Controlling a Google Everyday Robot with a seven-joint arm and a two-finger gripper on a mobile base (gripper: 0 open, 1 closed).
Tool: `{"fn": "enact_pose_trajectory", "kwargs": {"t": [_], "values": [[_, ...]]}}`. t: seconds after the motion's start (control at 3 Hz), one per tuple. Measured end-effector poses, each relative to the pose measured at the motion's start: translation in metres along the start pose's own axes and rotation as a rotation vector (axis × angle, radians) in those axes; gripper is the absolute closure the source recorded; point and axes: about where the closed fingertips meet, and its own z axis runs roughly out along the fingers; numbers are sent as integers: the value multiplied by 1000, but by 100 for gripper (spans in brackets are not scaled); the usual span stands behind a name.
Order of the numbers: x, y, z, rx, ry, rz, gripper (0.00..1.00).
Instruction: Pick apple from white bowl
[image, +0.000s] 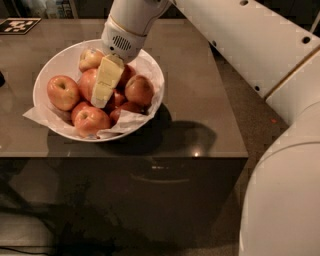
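Observation:
The white bowl (54, 64) stands on the left half of the table, lined with crumpled white paper and holding several apples. A large orange-red apple (86, 82) lies in the middle of the pile. My gripper (102, 95) reaches down from the top of the view into the bowl, with its pale yellow tip resting against the right side of this apple and hiding part of it. Other apples lie to the left (63, 92), front (92, 120) and right (139, 90). A paler apple (89, 59) sits at the back, and small dark red apples (118, 99) lie under the gripper.
The dark table (200, 100) ends at a front edge below the bowl and at a right edge near the floor. A black-and-white tag (17, 25) lies at the far left corner. My white arm (240, 45) crosses the top right.

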Motion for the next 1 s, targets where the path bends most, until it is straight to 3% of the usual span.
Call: {"fn": "enact_pose_trajectory", "kwargs": {"t": [0.67,1.0], "values": [[-9,7,-22,74,17,-8,0],[-9,7,-22,74,17,-7,0]]}}
